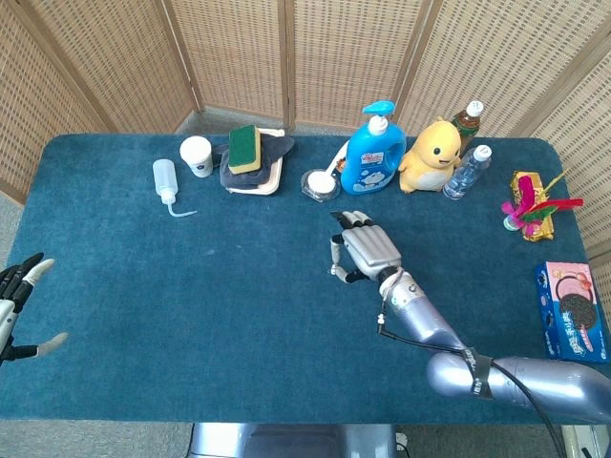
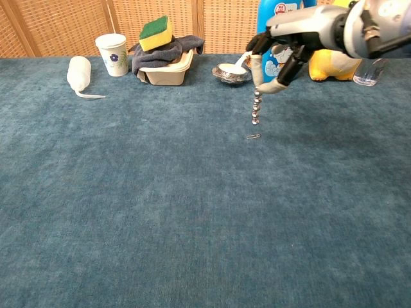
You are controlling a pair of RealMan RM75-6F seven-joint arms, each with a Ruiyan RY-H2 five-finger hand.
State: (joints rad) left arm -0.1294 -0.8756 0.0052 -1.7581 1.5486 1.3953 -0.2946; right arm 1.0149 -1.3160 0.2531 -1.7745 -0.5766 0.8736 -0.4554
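My right hand [image 1: 361,251] [image 2: 289,40] hovers over the middle of the blue table [image 1: 191,286]. It pinches the top of a short string of small metal beads [image 2: 255,108], which hangs straight down. The lowest bead ends just above a small paper clip [image 2: 253,136] lying on the cloth. From the head view the hand hides the beads. My left hand [image 1: 19,305] is at the far left edge, off the table, fingers spread and holding nothing.
Along the back stand a squeeze bottle [image 1: 165,181], a paper cup [image 1: 197,156], a sponge [image 1: 243,148] on a cloth-filled tray, a bowl with a spoon [image 1: 321,183], a blue detergent bottle [image 1: 370,157], a yellow plush duck [image 1: 430,157] and a water bottle [image 1: 466,174]. A cookie box [image 1: 571,310] lies at the right.
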